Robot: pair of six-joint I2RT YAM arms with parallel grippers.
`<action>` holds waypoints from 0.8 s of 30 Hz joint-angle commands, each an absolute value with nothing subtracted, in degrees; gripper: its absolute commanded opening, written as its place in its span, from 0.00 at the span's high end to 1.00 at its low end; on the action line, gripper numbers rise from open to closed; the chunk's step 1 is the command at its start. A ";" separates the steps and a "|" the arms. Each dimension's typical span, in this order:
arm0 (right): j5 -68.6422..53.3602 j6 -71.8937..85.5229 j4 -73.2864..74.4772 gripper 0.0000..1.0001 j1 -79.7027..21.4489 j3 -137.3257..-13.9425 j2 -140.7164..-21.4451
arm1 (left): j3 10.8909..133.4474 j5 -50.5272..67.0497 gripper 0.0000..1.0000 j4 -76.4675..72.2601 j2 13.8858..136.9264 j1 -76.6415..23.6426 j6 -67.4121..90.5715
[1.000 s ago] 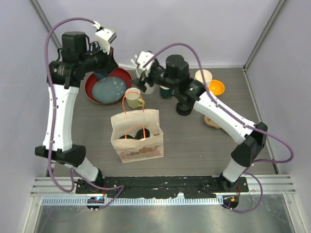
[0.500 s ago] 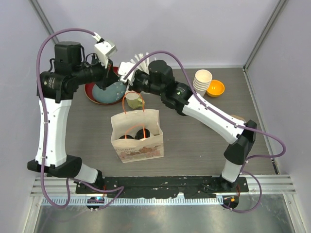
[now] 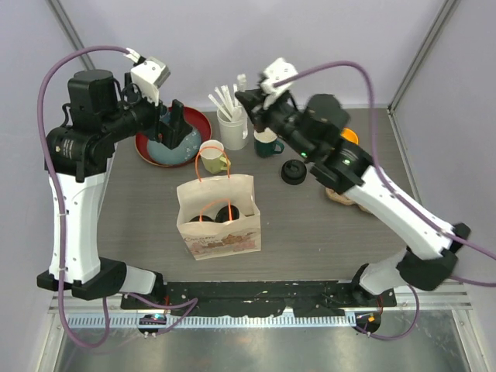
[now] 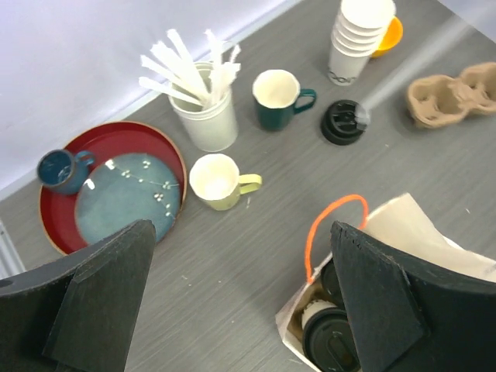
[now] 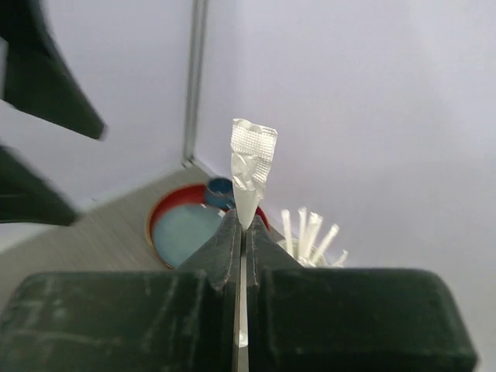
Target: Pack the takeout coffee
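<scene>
The takeout coffee point(image 3: 221, 213) stands inside the paper bag point(image 3: 221, 236) at mid table, its black lids point(image 4: 335, 339) showing through the bag's open mouth. My left gripper point(image 3: 174, 124) hangs open and empty above the red tray, well above the table; in the left wrist view its gripper point(image 4: 240, 310) frames the bag's orange handle point(image 4: 333, 225). My right gripper point(image 5: 242, 225) is shut on a white paper-wrapped straw point(image 5: 249, 163), held up in the air above the white straw cup point(image 3: 232, 128).
A red tray point(image 4: 167, 151) holds a blue plate and a blue mug point(image 4: 60, 169). A yellow mug point(image 4: 217, 180), a green mug point(image 4: 279, 97), a loose black lid point(image 4: 345, 122), stacked paper cups point(image 4: 358, 35), an orange bowl point(image 4: 391, 35) and a cardboard carrier point(image 4: 453, 93) stand behind and right of the bag.
The right gripper has shut on a wrapped straw and lifted it away from the straw cup, swinging right. The left gripper has opened and drawn back to the left.
</scene>
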State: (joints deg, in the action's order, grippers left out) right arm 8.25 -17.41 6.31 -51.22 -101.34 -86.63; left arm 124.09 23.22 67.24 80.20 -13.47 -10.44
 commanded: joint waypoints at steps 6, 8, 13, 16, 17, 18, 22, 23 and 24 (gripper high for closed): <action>-12.91 -3.59 17.37 0.99 -60.01 -104.93 -82.69 | 117.52 14.50 0.00 57.40 79.89 -8.35 -6.94; -12.31 -7.55 22.93 0.99 -62.13 -106.70 -85.59 | 115.85 14.33 0.00 56.26 79.89 -7.30 -6.86; -10.21 -10.02 24.77 0.99 -63.37 -105.11 -89.55 | 112.77 14.33 0.00 54.76 79.45 -5.98 -7.38; -8.79 -10.02 30.82 0.99 -63.37 -108.62 -93.24 | 111.71 14.33 0.00 54.58 79.10 -5.80 -7.99; -9.05 -9.76 32.42 0.99 -63.37 -109.50 -93.95 | 111.54 14.24 0.00 54.75 79.01 -5.89 -8.35; -9.40 -9.58 33.91 0.99 -63.37 -110.21 -95.26 | 111.45 14.06 0.00 54.76 78.84 -5.89 -8.61; -10.11 -8.35 39.02 0.63 -63.37 -113.11 -96.33 | 110.05 13.89 0.00 54.49 79.36 -5.89 -9.14; -9.76 -8.09 38.94 0.50 -63.37 -113.03 -96.07 | 109.78 13.89 0.00 53.97 79.37 -5.89 -8.97; -9.32 -7.74 38.76 0.46 -63.28 -113.03 -95.72 | 109.43 13.97 0.00 53.79 79.63 -5.89 -8.96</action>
